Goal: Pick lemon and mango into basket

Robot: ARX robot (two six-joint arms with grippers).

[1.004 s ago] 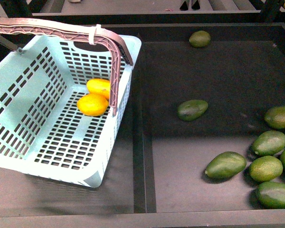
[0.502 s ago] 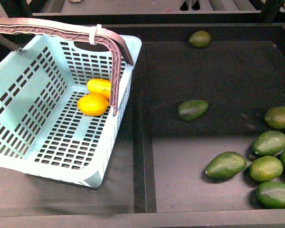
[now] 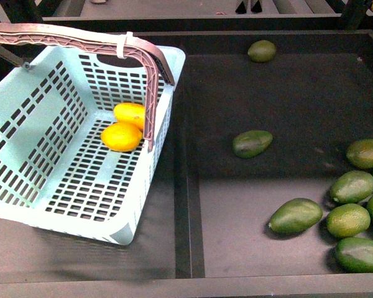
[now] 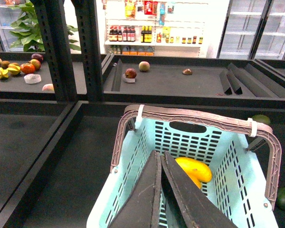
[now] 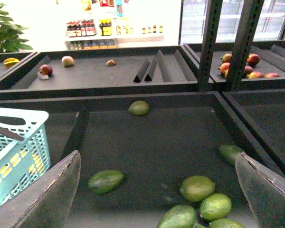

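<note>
The turquoise basket (image 3: 25,118) stands at the left, its brown handle (image 3: 150,81) raised over it. Inside lie the plump yellow lemon (image 3: 120,137) and, touching it on the far side, the longer yellow-orange mango (image 3: 129,113), partly behind the handle. Neither gripper shows in the front view. In the left wrist view my left gripper (image 4: 159,155) is shut and empty above the basket (image 4: 237,161), with the mango (image 4: 195,169) just beyond its fingers. In the right wrist view my right gripper (image 5: 157,156) is open and empty above the dark shelf, with the basket (image 5: 19,142) off to one side.
Dark green oval fruits lie on the black shelf: one in the middle (image 3: 252,143), one at the back (image 3: 261,50), several clustered at the right (image 3: 351,211). A raised divider (image 3: 183,186) runs between basket and fruit. Shelf posts (image 4: 90,47) and further bins stand behind.
</note>
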